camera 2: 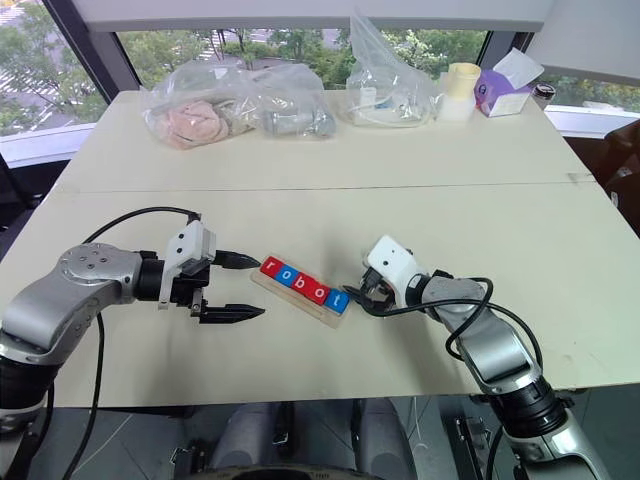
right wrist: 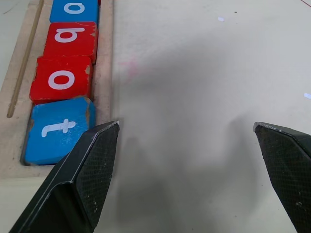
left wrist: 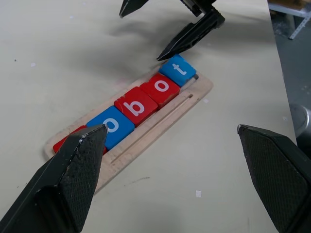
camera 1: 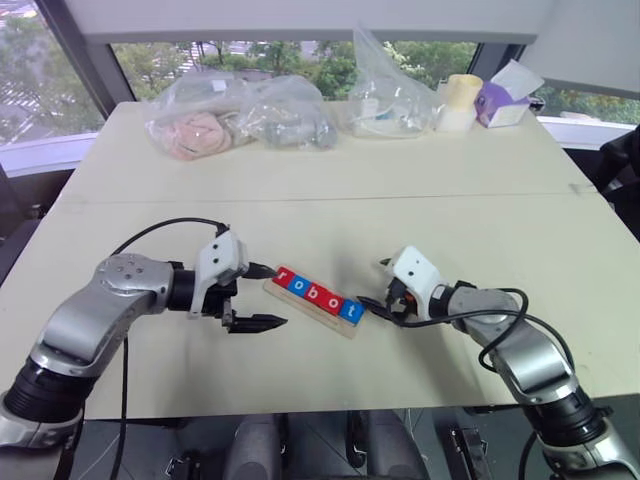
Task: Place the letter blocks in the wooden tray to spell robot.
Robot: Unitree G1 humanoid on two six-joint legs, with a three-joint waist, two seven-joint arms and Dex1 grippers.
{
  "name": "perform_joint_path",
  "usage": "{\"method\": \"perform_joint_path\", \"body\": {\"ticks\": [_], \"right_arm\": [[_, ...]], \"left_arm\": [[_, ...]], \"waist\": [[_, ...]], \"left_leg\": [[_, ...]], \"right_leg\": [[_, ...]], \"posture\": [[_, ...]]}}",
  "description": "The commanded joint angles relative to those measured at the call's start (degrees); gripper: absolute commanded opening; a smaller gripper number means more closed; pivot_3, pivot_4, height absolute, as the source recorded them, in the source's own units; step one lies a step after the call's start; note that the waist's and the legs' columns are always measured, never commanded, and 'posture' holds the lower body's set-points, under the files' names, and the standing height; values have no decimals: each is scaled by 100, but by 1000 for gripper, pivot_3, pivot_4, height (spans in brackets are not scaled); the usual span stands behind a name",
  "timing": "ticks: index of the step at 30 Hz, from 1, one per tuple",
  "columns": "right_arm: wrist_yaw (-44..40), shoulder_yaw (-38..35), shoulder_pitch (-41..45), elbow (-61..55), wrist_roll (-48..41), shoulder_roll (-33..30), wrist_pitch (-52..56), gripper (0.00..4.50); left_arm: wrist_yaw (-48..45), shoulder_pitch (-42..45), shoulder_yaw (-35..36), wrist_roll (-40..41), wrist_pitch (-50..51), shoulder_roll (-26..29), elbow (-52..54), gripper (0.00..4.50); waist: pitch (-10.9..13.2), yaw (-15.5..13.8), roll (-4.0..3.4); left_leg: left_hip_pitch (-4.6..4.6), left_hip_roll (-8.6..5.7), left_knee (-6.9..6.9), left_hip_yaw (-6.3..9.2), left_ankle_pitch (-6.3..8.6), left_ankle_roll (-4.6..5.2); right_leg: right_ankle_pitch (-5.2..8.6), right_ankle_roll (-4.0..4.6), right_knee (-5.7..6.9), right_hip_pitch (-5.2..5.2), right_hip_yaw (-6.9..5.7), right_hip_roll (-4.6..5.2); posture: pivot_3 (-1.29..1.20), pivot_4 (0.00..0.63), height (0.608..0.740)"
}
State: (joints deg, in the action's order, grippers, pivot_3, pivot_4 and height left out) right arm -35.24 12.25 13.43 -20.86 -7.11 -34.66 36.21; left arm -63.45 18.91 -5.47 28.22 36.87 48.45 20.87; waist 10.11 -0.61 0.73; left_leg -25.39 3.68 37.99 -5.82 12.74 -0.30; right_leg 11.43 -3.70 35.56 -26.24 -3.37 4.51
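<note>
The wooden tray (camera 1: 312, 296) lies slantwise on the pale table (camera 1: 330, 180), between the two grippers. In its slot sit the five letter blocks (left wrist: 137, 104), touching in a row: red r, blue o, red b, red o, blue t. The left gripper (camera 1: 262, 296) hovers at the r end, jaws wide apart and empty. The right gripper (camera 1: 378, 287) stands just beside the t block (right wrist: 57, 129), likewise spread and holding nothing.

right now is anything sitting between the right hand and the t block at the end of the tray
Nothing visible is. The right hand is open beside the tray's end, with only bare table between its fingertips and the blue t block. All five blocks already lie in the slot, spelling robot.
</note>
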Motion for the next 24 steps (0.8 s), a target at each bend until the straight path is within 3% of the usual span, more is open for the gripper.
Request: {"method": "perform_joint_path", "body": {"ticks": [1,12,17,20,24], "right_arm": [[30,-90,-13,-347,2,19,11,4472],[47,8,-162,-571,8,98,217,4472],[308,-436,-91,-447,26,111,186,4472],[-15,-987,-336,-733,-549,1,375,4472],[-866,-2252,-1136,-1542,-2246,-261,1315,4472]], "left_arm": [[31,47,141,50,-25,23,89,4500],[79,34,107,-9,-98,-19,30,4500],[182,-56,275,67,-8,-19,-80,4500],[197,-411,558,45,4,202,-165,4500],[243,-1018,1189,83,-57,424,-262,4500]], "waist": [[0,1,0],[0,1,0],[0,0,0],[0,-1,0],[0,-10,0]], "left_leg": [[0,0,0,0,0,0],[0,0,0,0,0,0],[0,0,0,0,0,0],[0,0,0,0,0,0],[-1,3,-9,0,1,0]], "right_leg": [[0,0,0,0,0,0],[0,0,1,0,0,0],[0,0,0,-1,0,0],[0,0,0,-1,0,0],[-6,13,-1,-4,0,0]], "posture": [[0,150,739],[0,150,739],[0,150,739],[0,150,739],[0,150,739]]}}
